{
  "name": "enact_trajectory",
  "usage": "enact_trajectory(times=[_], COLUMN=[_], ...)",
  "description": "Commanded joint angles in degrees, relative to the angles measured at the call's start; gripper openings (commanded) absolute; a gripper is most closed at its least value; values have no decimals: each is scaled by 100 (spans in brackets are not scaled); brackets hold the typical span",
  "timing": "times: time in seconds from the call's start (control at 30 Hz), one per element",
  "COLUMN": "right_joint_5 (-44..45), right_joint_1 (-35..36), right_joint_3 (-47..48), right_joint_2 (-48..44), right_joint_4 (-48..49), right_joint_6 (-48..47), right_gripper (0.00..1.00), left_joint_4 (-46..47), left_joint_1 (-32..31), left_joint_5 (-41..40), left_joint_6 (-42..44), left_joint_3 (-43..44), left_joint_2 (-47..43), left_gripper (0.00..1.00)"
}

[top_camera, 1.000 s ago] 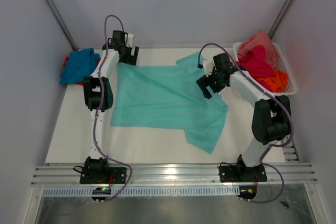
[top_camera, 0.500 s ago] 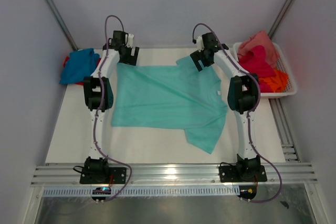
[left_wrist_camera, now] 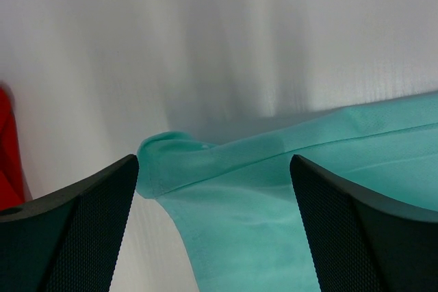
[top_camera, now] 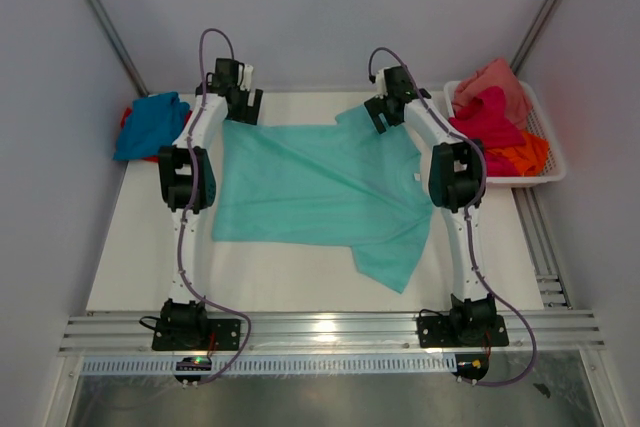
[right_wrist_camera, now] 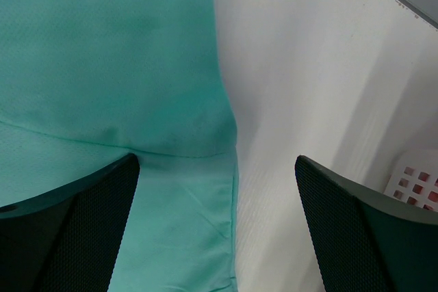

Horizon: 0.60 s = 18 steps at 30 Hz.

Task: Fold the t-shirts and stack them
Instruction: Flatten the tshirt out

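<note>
A mint-teal t-shirt lies spread flat on the white table, one sleeve reaching toward the near right. My left gripper hangs open over its far left corner; in the left wrist view the folded hem corner lies between the spread fingers. My right gripper is open over the far right sleeve; the right wrist view has the sleeve edge between its fingers. Neither holds cloth. A blue t-shirt lies on a red one at the far left. Salmon, magenta and orange t-shirts fill the basket.
The white mesh basket stands at the table's far right, close to the right arm. Its corner shows in the right wrist view. Metal rails run along the near edge by the arm bases. Grey walls enclose the table.
My right arm swung from the shirt's right side up to the far right sleeve and stretched out. The shirt's right part still lies as it did. The left arm stayed put.
</note>
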Motion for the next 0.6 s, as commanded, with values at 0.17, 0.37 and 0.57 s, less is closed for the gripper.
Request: enact_trajectory(times=[0.17,0.37,0.57], right_joint_5=[-126,-935,-1945], right_joint_1=[-43,63,98], right_joint_3=[-5,-1958,-2336], right_joint_2=[-349,-2028,-2459], right_joint_4=[-19,571,-149], right_joint_6=[129,-353,-451], right_gripper=[99,99,99], left_joint_4=[-330,-804,-1728], left_joint_1=[-4,-4,-171], left_joint_5=[-37,1148,2373], left_joint_6=[95,52,446], left_joint_3=[18,-562,-1800], left_joint_2=[-914,-2083,-2761], left_gripper=[93,95,93])
